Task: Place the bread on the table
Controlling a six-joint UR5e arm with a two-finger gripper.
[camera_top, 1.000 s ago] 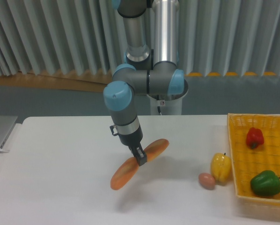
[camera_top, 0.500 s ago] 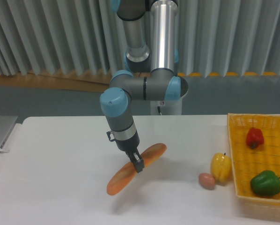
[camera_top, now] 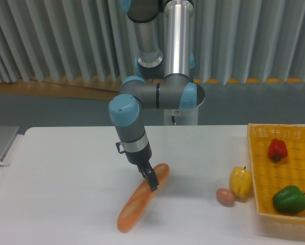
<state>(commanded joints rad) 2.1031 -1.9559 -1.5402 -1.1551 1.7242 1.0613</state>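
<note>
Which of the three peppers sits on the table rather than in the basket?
The yellow pepper, standing on the table beside the egg. The red pepper and green pepper lie in the basket.

One bread [camera_top: 138,203], a long baguette, lies on the one white table [camera_top: 66,173], toward its front edge. There are three peppers: one yellow pepper [camera_top: 240,182] standing on the table just beside the basket's left wall, and one red pepper [camera_top: 277,149] and one green pepper [camera_top: 289,199] inside the one yellow woven basket [camera_top: 258,168] at the table's right edge. One small brownish egg [camera_top: 225,196] sits touching the yellow pepper. One robot arm [camera_top: 157,94] carries one gripper [camera_top: 151,181].
</note>
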